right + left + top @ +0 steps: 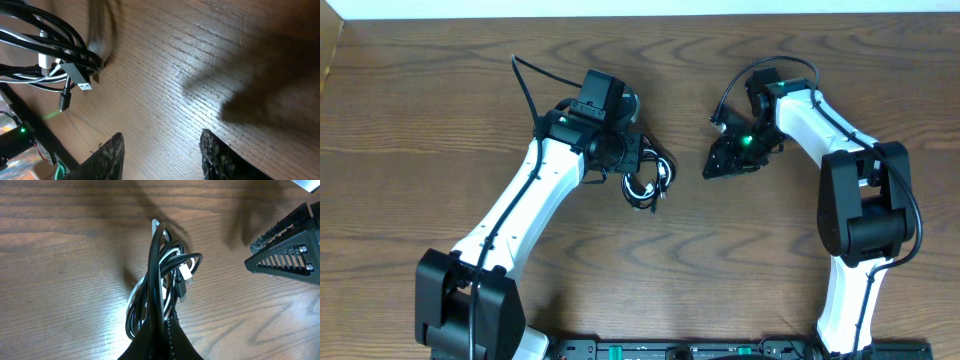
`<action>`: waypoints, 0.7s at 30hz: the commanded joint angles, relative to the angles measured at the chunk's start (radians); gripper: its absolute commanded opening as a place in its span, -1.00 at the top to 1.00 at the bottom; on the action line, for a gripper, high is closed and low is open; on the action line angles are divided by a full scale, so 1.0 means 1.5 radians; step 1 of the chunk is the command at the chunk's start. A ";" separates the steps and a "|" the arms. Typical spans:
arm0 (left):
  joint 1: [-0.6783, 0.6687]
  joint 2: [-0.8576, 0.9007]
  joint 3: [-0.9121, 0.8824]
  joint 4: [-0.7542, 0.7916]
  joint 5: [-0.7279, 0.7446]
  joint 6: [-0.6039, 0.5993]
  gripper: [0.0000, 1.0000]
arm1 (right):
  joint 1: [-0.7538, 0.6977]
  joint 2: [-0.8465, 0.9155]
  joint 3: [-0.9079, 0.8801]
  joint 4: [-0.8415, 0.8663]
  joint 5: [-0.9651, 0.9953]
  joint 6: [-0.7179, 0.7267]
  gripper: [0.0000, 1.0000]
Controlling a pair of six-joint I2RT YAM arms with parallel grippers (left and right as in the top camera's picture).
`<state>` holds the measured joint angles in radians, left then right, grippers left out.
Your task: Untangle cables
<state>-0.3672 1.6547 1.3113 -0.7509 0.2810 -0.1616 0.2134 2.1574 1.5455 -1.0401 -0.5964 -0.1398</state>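
Black and white cables (155, 255) bundled — left pincer (161, 330) clenched on them; right pincer (161, 140) released — well apart.

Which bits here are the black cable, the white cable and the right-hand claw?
black cable (154, 265), left wrist view, on the taut strand across the bundle.
white cable (186, 272), left wrist view, on its white plug.
right gripper (162, 137), right wrist view, in the open gap between its fingertips.

Wooden table (400, 120) (brown, visible grain); white strip (620, 8) along far edge.
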 commanded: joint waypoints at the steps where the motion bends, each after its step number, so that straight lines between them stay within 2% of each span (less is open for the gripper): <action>1: 0.002 -0.001 0.009 0.009 0.010 0.010 0.84 | 0.004 0.008 0.003 0.001 -0.016 -0.010 0.13; 5: 0.002 -0.001 0.009 0.034 0.106 0.061 0.85 | 0.011 0.008 0.003 -0.006 -0.052 -0.013 0.12; 8: 0.002 -0.001 0.009 0.045 0.146 0.094 0.85 | 0.019 0.008 0.003 -0.018 -0.127 -0.081 0.12; 12: 0.002 -0.001 0.009 0.036 0.246 0.211 0.85 | 0.013 0.008 0.003 -0.020 -0.183 -0.117 0.15; 18: 0.001 -0.001 0.007 0.030 0.252 0.238 0.85 | -0.003 0.008 0.003 -0.023 -0.195 -0.122 0.16; 21: 0.001 -0.001 0.006 0.032 0.262 0.248 0.85 | -0.006 0.008 0.003 -0.038 -0.246 -0.167 0.14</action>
<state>-0.3676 1.6547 1.3113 -0.7036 0.6216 0.1539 0.2115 2.1578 1.5455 -1.0855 -0.8593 -0.3099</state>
